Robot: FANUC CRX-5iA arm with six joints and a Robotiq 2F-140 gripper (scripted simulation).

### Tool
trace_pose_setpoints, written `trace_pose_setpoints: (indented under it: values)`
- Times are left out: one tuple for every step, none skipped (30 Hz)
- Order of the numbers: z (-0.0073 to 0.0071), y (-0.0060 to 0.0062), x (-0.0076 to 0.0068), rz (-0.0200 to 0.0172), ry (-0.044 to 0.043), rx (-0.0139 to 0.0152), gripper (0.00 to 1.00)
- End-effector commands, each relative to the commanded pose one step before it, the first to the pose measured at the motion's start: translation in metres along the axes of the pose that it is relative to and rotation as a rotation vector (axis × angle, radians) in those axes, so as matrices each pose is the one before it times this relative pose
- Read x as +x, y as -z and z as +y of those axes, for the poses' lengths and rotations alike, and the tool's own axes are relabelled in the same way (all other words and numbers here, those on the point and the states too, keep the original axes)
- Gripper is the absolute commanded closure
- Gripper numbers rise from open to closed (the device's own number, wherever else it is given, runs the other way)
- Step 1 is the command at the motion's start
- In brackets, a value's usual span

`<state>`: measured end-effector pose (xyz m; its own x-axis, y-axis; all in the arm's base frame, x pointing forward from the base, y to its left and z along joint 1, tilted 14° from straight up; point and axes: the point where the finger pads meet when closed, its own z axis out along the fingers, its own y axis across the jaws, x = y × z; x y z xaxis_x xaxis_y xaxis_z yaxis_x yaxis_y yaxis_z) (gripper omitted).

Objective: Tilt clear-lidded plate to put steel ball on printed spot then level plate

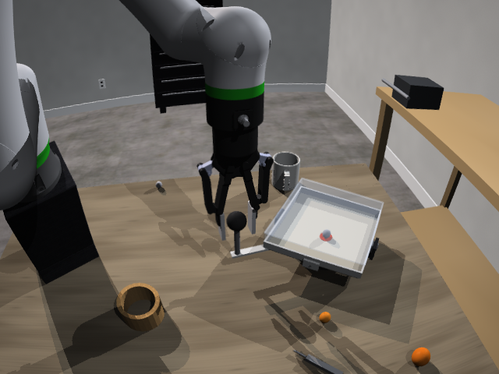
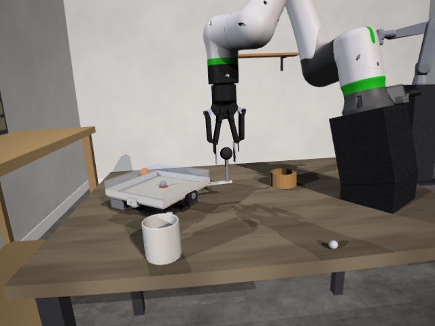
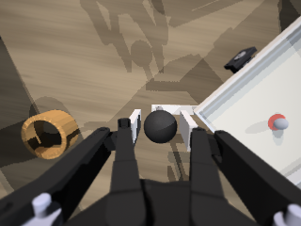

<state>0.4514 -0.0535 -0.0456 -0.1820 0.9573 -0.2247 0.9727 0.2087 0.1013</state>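
The clear-lidded plate (image 1: 326, 225) sits on its dark base at the table's right and looks close to level in the exterior view (image 2: 158, 187). The steel ball (image 1: 326, 233) rests on the red printed spot (image 1: 324, 237); the ball also shows in the wrist view (image 3: 280, 123). A black knob (image 1: 235, 220) stands on a thin post at the end of the plate's lever arm. My gripper (image 1: 236, 226) hangs straight down around the knob. In the wrist view the knob (image 3: 160, 126) sits between the finger pads with a small gap on each side, so the gripper (image 3: 161, 127) is open.
A grey cup (image 1: 286, 169) stands just behind the plate. A wooden ring (image 1: 139, 305) lies front left. Two orange balls (image 1: 324, 316) (image 1: 420, 355) and a dark thin tool (image 1: 318, 362) lie front right. A small pale ball (image 1: 159, 185) lies far left. A wooden shelf unit stands at the right.
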Motion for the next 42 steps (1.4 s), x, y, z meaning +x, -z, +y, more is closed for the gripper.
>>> trace_pose_setpoints:
  values:
    - [0.00019, 0.00121, -0.00002, -0.00009, -0.00001, -0.00031, 0.58]
    - [0.00000, 0.00058, 0.00000, 0.00000, 0.00000, 0.00000, 0.58]
    - [0.00000, 0.00067, 0.00000, 0.00000, 0.00000, 0.00000, 0.58]
    - [0.00000, 0.00076, 0.00000, 0.00001, 0.00000, 0.00000, 0.58]
    - [-0.00001, 0.00085, 0.00000, 0.00001, 0.00000, 0.00000, 0.58]
    - [0.00000, 0.00095, 0.00000, -0.00001, 0.00000, 0.00000, 0.58]
    - [0.00000, 0.00104, 0.00000, -0.00001, 0.00000, 0.00000, 0.58]
    - [0.00000, 0.00112, 0.00000, 0.00000, 0.00000, 0.00000, 0.58]
    - [0.00000, 0.00121, 0.00000, 0.00001, 0.00000, 0.00000, 0.58]
    - [0.00000, 0.00000, 0.00000, 0.00000, 0.00000, 0.00000, 0.58]
    - [0.00000, 0.00000, 0.00000, 0.00000, 0.00000, 0.00000, 0.58]
    - [0.00000, 0.00129, 0.00000, 0.00001, 0.00000, 0.00000, 0.58]
    - [0.00001, 0.00138, 0.00000, -0.00001, 0.00000, 0.00000, 0.58]
    - [0.00000, 0.00145, 0.00000, 0.00000, 0.00000, 0.00000, 0.58]
    - [-0.00001, 0.00151, 0.00000, 0.00002, 0.00000, 0.00000, 0.58]
    - [0.00001, 0.00159, 0.00000, -0.00001, 0.00000, 0.00000, 0.58]
    - [0.00000, 0.00165, 0.00000, 0.00000, 0.00000, 0.00000, 0.58]
    - [-0.00001, 0.00169, 0.00000, 0.00002, 0.00000, 0.00000, 0.58]
    - [0.00001, 0.00175, 0.00000, -0.00001, 0.00000, 0.00000, 0.58]
    - [0.00000, 0.00179, 0.00000, 0.00000, 0.00000, 0.00000, 0.58]
    - [-0.00001, 0.00181, 0.00000, 0.00002, 0.00001, 0.00000, 0.58]
    - [0.00001, 0.00185, 0.00000, -0.00002, -0.00001, 0.00000, 0.58]
    - [0.00000, 0.00186, 0.00000, 0.00000, 0.00000, 0.00000, 0.58]
    - [0.00000, 0.00187, 0.00000, 0.00001, 0.00000, 0.00000, 0.58]
    - [0.00001, 0.00188, 0.00000, -0.00001, 0.00000, 0.00000, 0.58]
    - [-0.00001, 0.00186, 0.00000, 0.00001, 0.00000, 0.00000, 0.58]
    - [0.00000, 0.00000, 0.00000, 0.00000, 0.00000, 0.00000, 0.58]
    - [0.00000, 0.00000, 0.00000, 0.00000, 0.00000, 0.00000, 0.58]
    - [0.00000, 0.00186, 0.00000, -0.00001, 0.00000, 0.00000, 0.58]
    - [0.00000, 0.00183, 0.00000, 0.00000, 0.00000, 0.00000, 0.58]
    - [-0.00001, 0.00179, 0.00000, 0.00001, 0.00000, 0.00000, 0.58]
    - [0.00001, 0.00177, 0.00000, -0.00001, 0.00000, 0.00000, 0.58]
    - [0.00000, 0.00171, 0.00000, 0.00000, 0.00000, 0.00000, 0.58]
    - [-0.00001, 0.00165, 0.00000, 0.00001, 0.00000, 0.00000, 0.58]
    - [0.00001, 0.00160, 0.00000, -0.00001, 0.00000, 0.00000, 0.58]
    - [0.00000, 0.00153, 0.00000, 0.00000, 0.00000, 0.00000, 0.58]
    - [-0.00001, 0.00144, 0.00000, 0.00001, 0.00000, 0.00000, 0.58]
    - [0.00000, 0.00136, 0.00000, 0.00000, 0.00000, 0.00000, 0.58]
    - [0.00000, 0.00127, 0.00000, -0.00001, 0.00000, 0.00000, 0.58]
    - [0.00000, 0.00117, 0.00000, 0.00000, 0.00000, 0.00000, 0.58]
    - [0.00000, 0.00107, 0.00000, 0.00001, 0.00000, 0.00000, 0.58]
    - [0.00000, 0.00097, 0.00000, 0.00000, 0.00000, 0.00000, 0.58]
